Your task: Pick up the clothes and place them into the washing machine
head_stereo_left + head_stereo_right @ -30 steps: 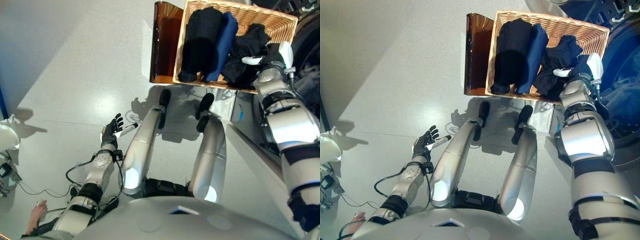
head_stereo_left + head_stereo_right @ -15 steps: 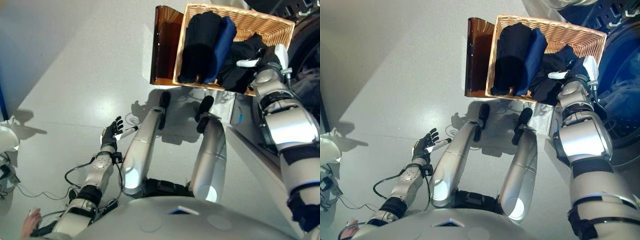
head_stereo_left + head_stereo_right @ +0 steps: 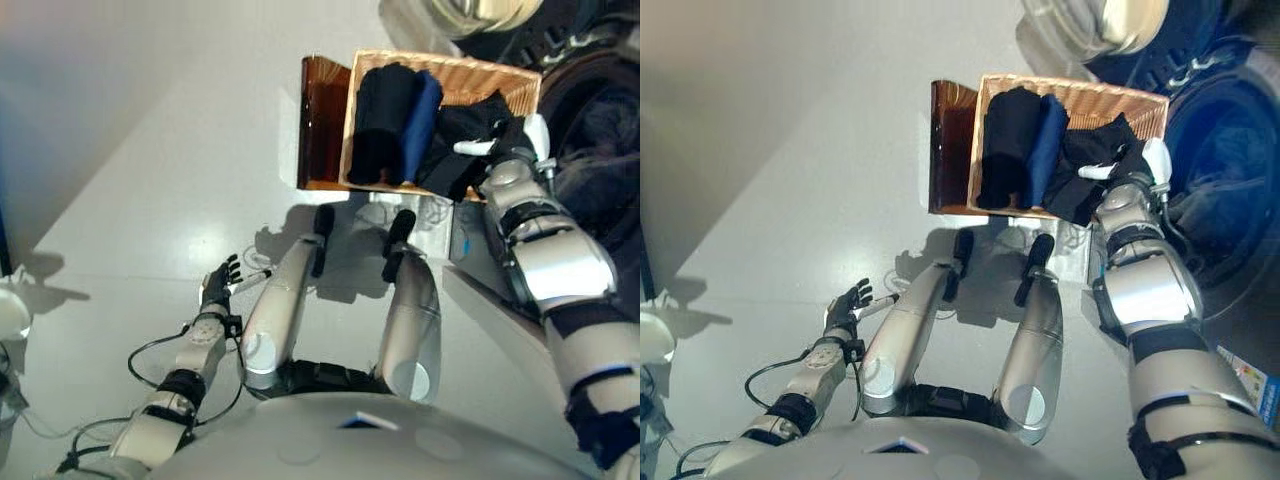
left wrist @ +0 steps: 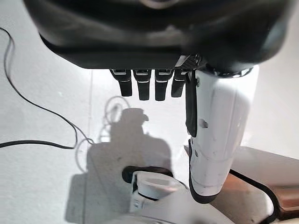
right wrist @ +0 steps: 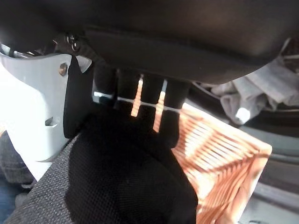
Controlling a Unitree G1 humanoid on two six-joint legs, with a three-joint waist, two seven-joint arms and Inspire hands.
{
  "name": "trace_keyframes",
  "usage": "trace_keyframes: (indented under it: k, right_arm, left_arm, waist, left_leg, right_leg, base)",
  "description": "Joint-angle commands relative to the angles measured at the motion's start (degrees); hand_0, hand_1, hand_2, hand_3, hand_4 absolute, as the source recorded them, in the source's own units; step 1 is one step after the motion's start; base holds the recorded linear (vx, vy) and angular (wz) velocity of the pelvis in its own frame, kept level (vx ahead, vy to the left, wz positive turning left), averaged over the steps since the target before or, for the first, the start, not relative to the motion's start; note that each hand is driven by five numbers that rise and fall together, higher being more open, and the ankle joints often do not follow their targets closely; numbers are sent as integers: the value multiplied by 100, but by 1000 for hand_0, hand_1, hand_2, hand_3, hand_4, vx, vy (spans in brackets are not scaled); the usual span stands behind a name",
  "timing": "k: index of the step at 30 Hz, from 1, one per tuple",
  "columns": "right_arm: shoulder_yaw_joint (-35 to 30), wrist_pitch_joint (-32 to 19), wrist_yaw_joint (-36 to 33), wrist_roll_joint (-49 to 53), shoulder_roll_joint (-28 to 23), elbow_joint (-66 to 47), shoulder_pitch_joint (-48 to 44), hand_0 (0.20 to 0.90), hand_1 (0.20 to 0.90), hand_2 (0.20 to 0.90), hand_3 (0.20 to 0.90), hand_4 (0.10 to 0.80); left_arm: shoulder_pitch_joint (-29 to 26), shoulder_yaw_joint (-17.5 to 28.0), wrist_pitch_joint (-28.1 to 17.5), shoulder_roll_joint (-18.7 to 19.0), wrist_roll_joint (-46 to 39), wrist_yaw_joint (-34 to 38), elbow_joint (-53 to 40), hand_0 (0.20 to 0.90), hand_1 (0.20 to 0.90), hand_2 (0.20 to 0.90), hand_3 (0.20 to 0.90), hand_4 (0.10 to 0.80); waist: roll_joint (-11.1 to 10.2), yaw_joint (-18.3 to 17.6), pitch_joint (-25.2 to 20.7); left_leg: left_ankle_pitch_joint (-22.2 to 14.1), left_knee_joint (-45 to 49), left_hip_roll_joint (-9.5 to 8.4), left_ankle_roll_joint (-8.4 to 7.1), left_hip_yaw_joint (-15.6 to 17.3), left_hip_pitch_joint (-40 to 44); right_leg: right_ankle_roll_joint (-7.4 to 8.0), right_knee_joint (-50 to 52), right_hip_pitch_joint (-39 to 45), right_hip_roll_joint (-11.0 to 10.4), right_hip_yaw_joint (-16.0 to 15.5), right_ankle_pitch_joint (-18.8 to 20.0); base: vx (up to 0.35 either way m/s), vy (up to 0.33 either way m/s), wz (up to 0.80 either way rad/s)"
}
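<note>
A shallow wicker basket [image 3: 470,70] rests on a low dark brown box [image 3: 320,120] beside the washing machine [image 3: 1230,170]. It holds a folded black garment [image 3: 378,120], a blue one [image 3: 418,115] and a crumpled black garment [image 3: 462,140] at its right end. My right hand [image 3: 508,140] is over that right end. In the right wrist view its fingers [image 5: 140,91] and white-covered thumb [image 5: 37,107] curl round the crumpled black garment [image 5: 126,186]. My left hand [image 3: 218,285] hangs open over the floor at the lower left, fingers [image 4: 147,88] straight.
The machine's round door [image 3: 1100,20] stands open above the basket. Pale cloth [image 5: 261,93] lies in the drum past the basket's wicker wall [image 5: 219,154]. A white low surface [image 3: 510,320] runs along my right side. Grey floor [image 3: 150,150] lies to the left.
The camera has shifted, showing more of the machine. My right hand has drawn the crumpled black garment toward the basket's near right corner. The left hand stays open.
</note>
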Motion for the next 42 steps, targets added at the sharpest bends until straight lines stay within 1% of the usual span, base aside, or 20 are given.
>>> trace_keyframes:
  k: [1,7,12,16,18,24,27,28,30,31,32,35,42]
  right_arm:
    - [-320,-396,-324,425,-156,-538,263,200,200,200,200,300]
    - [-757,-627,-302,812,129,-983,927,200,200,200,200,300]
    - [-1039,-769,-219,1051,180,-1357,1458,200,200,200,200,300]
    - [-1416,-932,-131,1442,308,-1870,2069,200,200,200,200,300]
    - [-1659,-1040,-41,1798,441,-2101,2407,200,200,200,200,300]
    - [-2385,-1441,568,3557,933,-2556,3256,200,200,200,200,300]
    - [-2819,-1686,865,4722,1209,-2751,3569,200,200,200,200,300]
    - [-2896,-1724,964,4982,1280,-2770,3623,200,200,200,200,300]
    - [-3291,-1892,1145,6011,1540,-2642,3664,200,200,200,200,300]
    - [-3612,-1945,1263,6710,1704,-2412,3677,200,200,200,200,300]
    - [-3615,-1946,1282,6726,1699,-2398,3671,200,200,200,200,300]
    - [-4061,-2049,1319,7471,1788,-2015,3700,200,200,200,200,300]
    - [-4012,-2047,1337,7596,1672,-1823,3561,200,200,200,200,300]
  left_arm:
    - [-89,125,-113,45,-132,239,578,900,900,900,900,800]
    - [-126,244,-166,-40,-270,283,1012,900,900,900,900,800]
    - [-160,387,-169,-45,-286,276,1318,900,900,900,900,800]
    - [-204,553,-174,-39,-354,266,1563,900,900,900,900,800]
    - [-214,649,-165,-45,-396,254,1696,900,900,900,900,800]
    - [-180,843,-106,-45,-420,108,1934,900,900,900,900,800]
    - [-169,858,-101,-50,-439,25,1966,900,900,900,900,800]
    - [-169,854,-107,-56,-448,11,1969,900,900,900,900,800]
    - [-141,827,-102,-93,-464,-22,2010,900,900,900,900,800]
    - [-139,827,-67,-128,-494,-62,2062,900,900,900,900,800]
    - [-144,824,-68,-125,-496,-63,2063,900,900,900,900,800]
    - [-104,841,-34,-198,-578,-135,2121,900,900,900,900,800]
    - [-125,707,-82,-268,-596,-130,2092,900,900,900,900,800]
  waist:
    - [-98,2,-61]
    - [-244,-108,-258]
    - [-355,-191,-433]
    - [-466,-291,-573]
    - [-516,-342,-654]
    - [-605,-476,-824]
    - [-597,-543,-857]
    - [-592,-560,-870]
    - [-538,-588,-881]
    - [-489,-603,-910]
    - [-493,-598,-911]
    - [-388,-612,-1005]
    - [-312,-624,-1030]
  left_leg:
    - [318,-552,210,-418,17,200]
    - [397,-1032,221,-422,115,735]
    - [394,-1231,212,-439,158,1055]
    - [418,-1394,223,-457,165,1258]
    - [416,-1462,238,-468,167,1364]
    - [359,-1537,290,-471,195,1619]
    - [299,-1528,313,-476,214,1714]
    - [332,-1554,311,-477,214,1705]
    - [277,-1552,323,-478,223,1755]
    - [258,-1578,331,-479,242,1799]
    - [292,-1589,328,-477,246,1784]
    - [289,-1626,337,-484,245,1850]
    - [306,-1653,338,-512,256,1833]
  right_leg:
    - [-44,-11,486,16,65,-64]
    - [94,-686,1003,-21,148,237]
    - [170,-1056,1397,-98,149,354]
    - [213,-1314,1642,-123,115,443]
    - [236,-1406,1748,-127,115,457]
    - [253,-1510,1986,-106,113,414]
    - [247,-1465,2038,-98,126,331]
    - [245,-1465,2009,-94,133,346]
    - [239,-1419,2015,-83,151,274]
    - [242,-1419,2030,-77,172,246]
    - [238,-1433,2015,-78,175,279]
    - [242,-1429,2045,-80,170,243]
    - [242,-1376,1991,-76,167,226]
  base:
    - [89,9,-5]
    - [91,30,-19]
    - [87,23,-8]
    - [82,-3,-7]
    - [83,-11,-2]
    - [74,-18,-5]
    - [45,-23,-5]
    - [18,-14,-5]
    - [35,-5,-10]
    - [30,-4,-12]
    - [25,-6,-13]
    - [32,-13,-6]
    - [-1,-2,0]
